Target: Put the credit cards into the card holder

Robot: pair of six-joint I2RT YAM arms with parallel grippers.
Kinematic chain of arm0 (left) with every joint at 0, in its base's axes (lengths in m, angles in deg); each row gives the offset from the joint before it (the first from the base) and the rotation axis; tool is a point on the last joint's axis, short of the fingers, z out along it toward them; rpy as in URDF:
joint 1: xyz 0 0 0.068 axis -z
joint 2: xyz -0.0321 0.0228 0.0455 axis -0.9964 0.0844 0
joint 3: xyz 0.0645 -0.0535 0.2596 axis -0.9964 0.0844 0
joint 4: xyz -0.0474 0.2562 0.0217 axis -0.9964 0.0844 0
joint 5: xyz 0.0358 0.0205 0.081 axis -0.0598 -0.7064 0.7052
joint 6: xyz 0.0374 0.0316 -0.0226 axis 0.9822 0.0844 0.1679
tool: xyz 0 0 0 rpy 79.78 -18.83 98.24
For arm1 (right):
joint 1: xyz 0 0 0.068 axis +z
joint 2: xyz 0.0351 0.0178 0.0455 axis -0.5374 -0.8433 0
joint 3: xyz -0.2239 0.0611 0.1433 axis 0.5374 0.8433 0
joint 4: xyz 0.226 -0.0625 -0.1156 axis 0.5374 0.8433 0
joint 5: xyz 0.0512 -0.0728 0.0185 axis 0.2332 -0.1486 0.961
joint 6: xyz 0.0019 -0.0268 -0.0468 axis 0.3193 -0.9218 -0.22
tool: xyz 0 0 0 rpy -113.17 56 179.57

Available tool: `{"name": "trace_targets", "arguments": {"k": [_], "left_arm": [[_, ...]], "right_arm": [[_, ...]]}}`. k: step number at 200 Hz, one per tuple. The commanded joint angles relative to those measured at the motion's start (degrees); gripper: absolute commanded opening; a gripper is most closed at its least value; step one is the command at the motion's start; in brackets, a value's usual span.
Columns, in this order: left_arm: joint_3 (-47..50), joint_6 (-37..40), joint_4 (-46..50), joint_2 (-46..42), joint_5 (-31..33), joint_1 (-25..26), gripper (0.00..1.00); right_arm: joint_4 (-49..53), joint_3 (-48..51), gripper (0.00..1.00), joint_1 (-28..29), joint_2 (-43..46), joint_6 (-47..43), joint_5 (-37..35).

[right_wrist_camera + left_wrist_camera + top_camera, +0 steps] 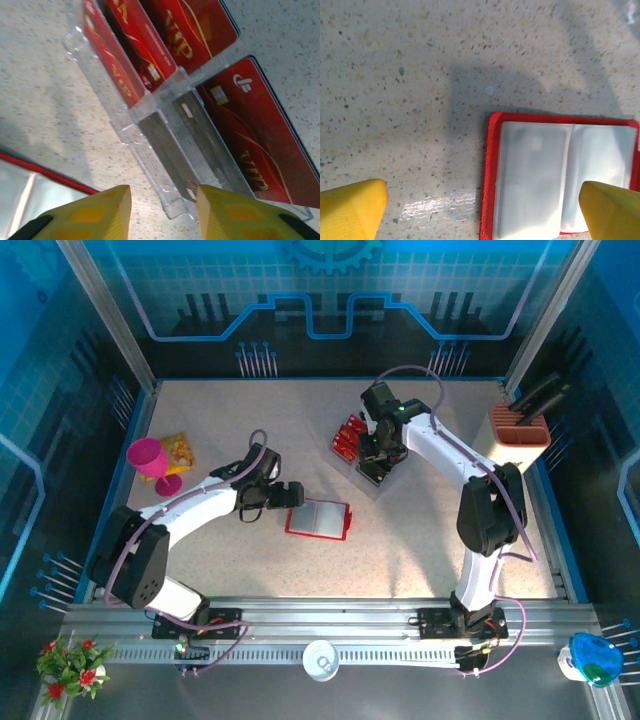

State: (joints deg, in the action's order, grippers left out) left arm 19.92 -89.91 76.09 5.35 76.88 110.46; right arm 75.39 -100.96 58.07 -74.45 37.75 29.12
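left tool (292, 494): spread wide, holds nothing, hangs over one side of the card holder (318, 519) | card holder: lies open and flat on the tabletop (420, 540), pale pockets up | right tool (163, 200): fingers apart, nothing pinched, above the end of the clear tray (165, 145) | credit cards (150, 60): red, standing in the tray's slots

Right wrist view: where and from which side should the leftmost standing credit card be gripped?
Probably by its free upper edge, from above, one finger on each flat face: the credit card stands on edge in a narrow slot of the clear tray, whose walls shield its lower part.
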Motion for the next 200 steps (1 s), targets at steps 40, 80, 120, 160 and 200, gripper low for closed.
{"name": "trace_targets", "arguments": {"k": [40, 80, 120, 160, 200], "left_arm": [[2.5, 1.2, -2.5, -4.0, 0.6, 0.4, 0.99], [2.3, 0.7, -1.1, -3.3, -0.6, 0.4, 0.99], [1.7, 0.1, -0.4, -2.3, -1.9, 0.4, 0.99], [1.6, -0.3, -0.3, -2.1, -2.2, 0.4, 0.99], [1.5, -0.5, -0.4, -1.9, -2.2, 0.3, 0.99]], "right_arm": [[3.9, -3.1, 0.36, 1.4, -4.6, -5.4, -5.4], [3.8, -4.1, 0.35, 1.9, -6.6, -6.2, -6.2], [4.2, -5.2, 0.35, 2.3, -8.7, -7.0, -6.8], [4.2, -5.0, 0.33, 2.3, -9.2, -7.8, -6.6], [3.8, -4.4, 0.24, 2.5, -8.5, -8.0, -5.1]]}}
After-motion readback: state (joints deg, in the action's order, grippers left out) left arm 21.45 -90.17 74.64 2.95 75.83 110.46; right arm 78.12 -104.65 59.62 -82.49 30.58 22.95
